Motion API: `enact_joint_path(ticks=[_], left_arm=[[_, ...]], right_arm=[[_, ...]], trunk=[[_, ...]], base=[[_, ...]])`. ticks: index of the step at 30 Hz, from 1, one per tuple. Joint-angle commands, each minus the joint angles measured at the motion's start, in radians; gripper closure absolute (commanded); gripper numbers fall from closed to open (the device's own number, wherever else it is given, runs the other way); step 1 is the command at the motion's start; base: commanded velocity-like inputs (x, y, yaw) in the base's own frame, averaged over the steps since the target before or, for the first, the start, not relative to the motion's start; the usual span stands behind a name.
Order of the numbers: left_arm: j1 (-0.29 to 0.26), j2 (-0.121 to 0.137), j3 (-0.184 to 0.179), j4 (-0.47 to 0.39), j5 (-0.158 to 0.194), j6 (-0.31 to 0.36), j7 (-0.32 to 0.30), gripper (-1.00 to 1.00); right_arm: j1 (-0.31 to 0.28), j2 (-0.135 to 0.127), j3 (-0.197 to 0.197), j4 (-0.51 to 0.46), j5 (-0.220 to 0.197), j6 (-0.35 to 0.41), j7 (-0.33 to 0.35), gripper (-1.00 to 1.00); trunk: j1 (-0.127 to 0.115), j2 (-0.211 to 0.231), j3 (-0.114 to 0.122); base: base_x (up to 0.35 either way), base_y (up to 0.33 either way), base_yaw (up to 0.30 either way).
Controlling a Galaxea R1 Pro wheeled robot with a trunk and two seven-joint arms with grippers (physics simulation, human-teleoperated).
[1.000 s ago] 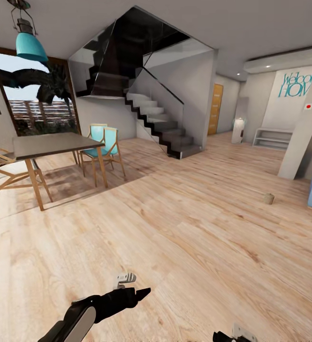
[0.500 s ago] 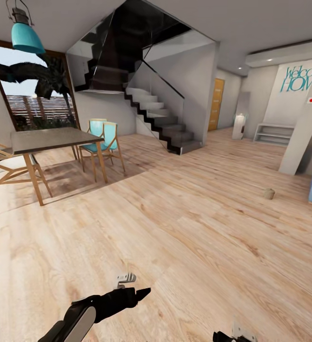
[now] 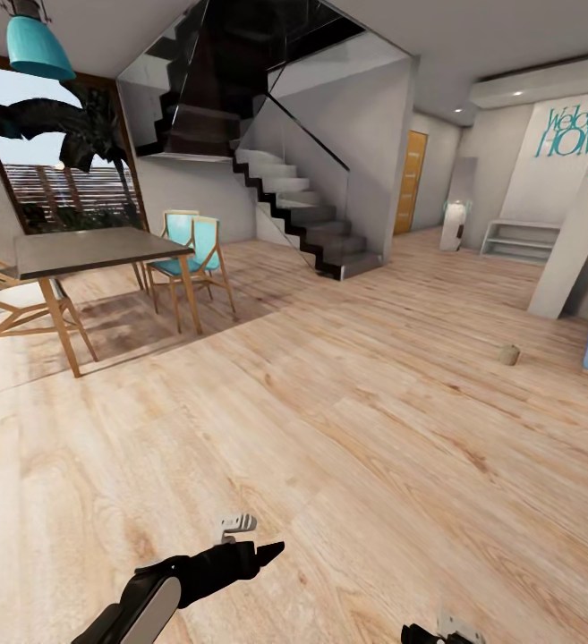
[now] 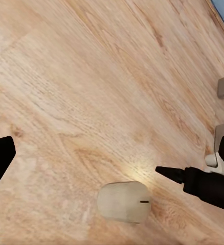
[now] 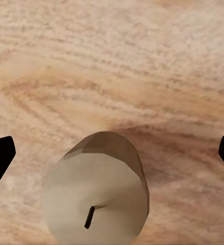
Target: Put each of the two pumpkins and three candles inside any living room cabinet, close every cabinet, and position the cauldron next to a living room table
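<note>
right gripper (image 5: 112, 148) hangs jaws apart over a candle (image 5: 96, 191) on the floor (image 3: 347, 429), and a skewed descent could topple it.

Black left arm (image 3: 182, 581), seemingly white-panelled forearm

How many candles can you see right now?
2, as far as the views show. The far candle stands on the floor at the head view's right. The near candle stands on the floor under the right gripper; the left wrist view likely shows the same one. The third may be hidden.
</note>
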Motion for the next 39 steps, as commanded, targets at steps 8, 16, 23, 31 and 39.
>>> enact_joint_path(ticks=[8, 16, 23, 31, 39], left_arm=[[0.000, 0.001, -0.001, -0.001, 0.006, 0.004, 0.001, -1.00], [0.000, 0.001, -0.001, -0.001, 0.006, 0.004, 0.001, -1.00], [0.000, 0.001, -0.001, -0.001, 0.005, 0.004, 0.002, -1.00], [0.000, 0.001, -0.001, -0.001, 0.005, 0.004, 0.002, -1.00], [0.000, 0.001, -0.002, -0.001, 0.006, 0.004, 0.002, -1.00]], right_arm=[[0.001, 0.000, -0.005, -0.003, 0.001, 0.007, -0.003, -1.00], [0.000, 0.000, -0.005, -0.003, 0.001, 0.007, -0.003, -1.00], [0.001, 0.000, -0.005, -0.003, 0.001, 0.007, -0.003, -1.00], [0.001, 0.000, -0.005, -0.003, 0.001, 0.005, -0.001, -1.00], [0.001, 0.000, -0.003, -0.006, 0.001, 0.004, 0.010, -1.00]], trunk=[[0.000, 0.000, -0.001], [0.000, 0.000, -0.001], [0.000, 0.000, -0.001], [0.000, 0.000, -0.001], [0.000, 0.000, -0.001]], base=[[0.000, 0.001, 0.000], [-0.044, 0.093, 0.000], [-0.018, 0.016, 0.000], [-0.161, 0.054, 0.000], [-0.035, 0.013, 0.000]])
